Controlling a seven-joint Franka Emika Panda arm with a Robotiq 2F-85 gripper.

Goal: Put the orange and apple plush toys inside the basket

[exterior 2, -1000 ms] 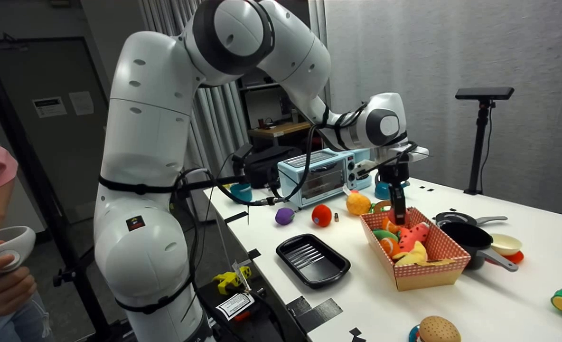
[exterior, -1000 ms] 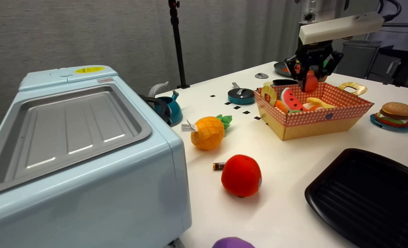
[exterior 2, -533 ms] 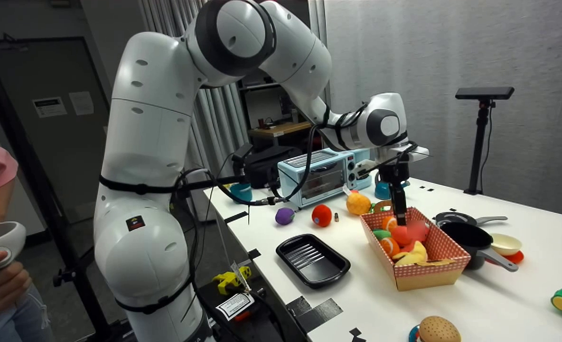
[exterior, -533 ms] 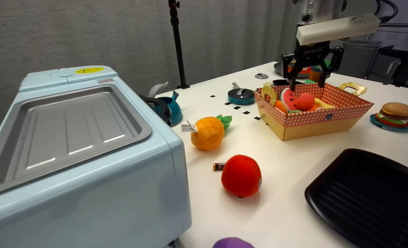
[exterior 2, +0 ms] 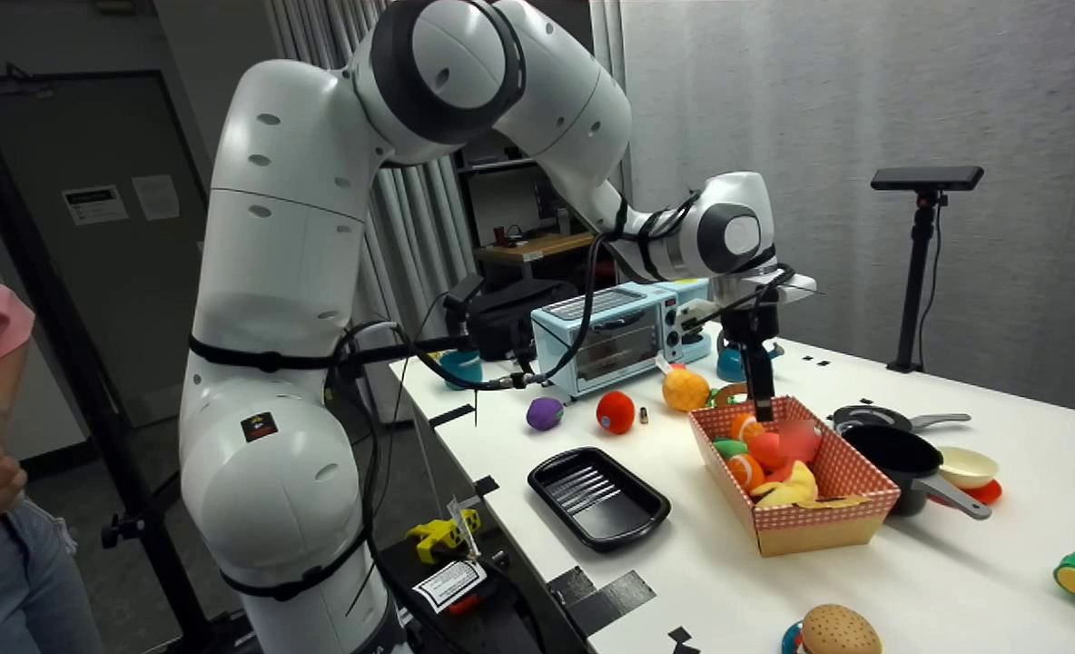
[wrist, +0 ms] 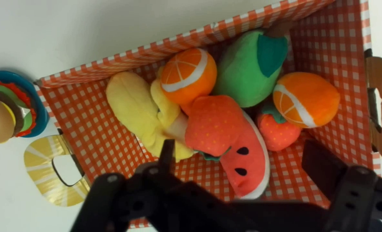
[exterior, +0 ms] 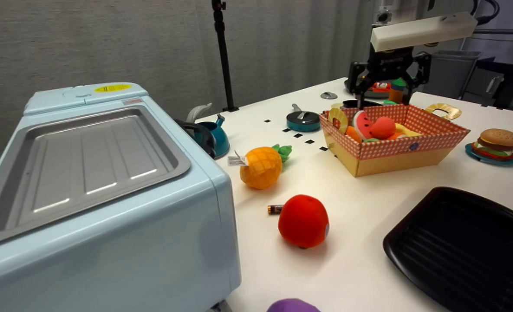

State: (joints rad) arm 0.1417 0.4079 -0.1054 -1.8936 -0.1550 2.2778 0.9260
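My gripper [exterior: 383,102] is open above the basket [exterior: 406,161], with nothing between its fingers. In the wrist view, the fingers [wrist: 168,151] stand wide apart over the watermelon plush [wrist: 249,161]. Two orange plush toys with white slice marks, one orange [wrist: 189,75] and another orange [wrist: 308,100], lie inside the basket. A strawberry plush [wrist: 212,125] rests on the watermelon. On the table outside sits a round red plush [exterior: 303,221], probably the apple, well away from the gripper; in an exterior view the red plush [exterior 2: 616,412] appears left of the basket.
The basket also holds a green pear plush [wrist: 249,71], a banana plush [wrist: 136,106] and a second strawberry [wrist: 278,130]. A pineapple plush [exterior: 261,168], black tray [exterior 2: 599,498], toy burger [exterior: 498,145], toaster oven [exterior 2: 615,336] and black pot [exterior 2: 896,459] surround it.
The gripper was shut on a strawberry plush over the basket a second ago. It has opened, the strawberry has dropped onto the other toys, and the gripper has risen slightly.
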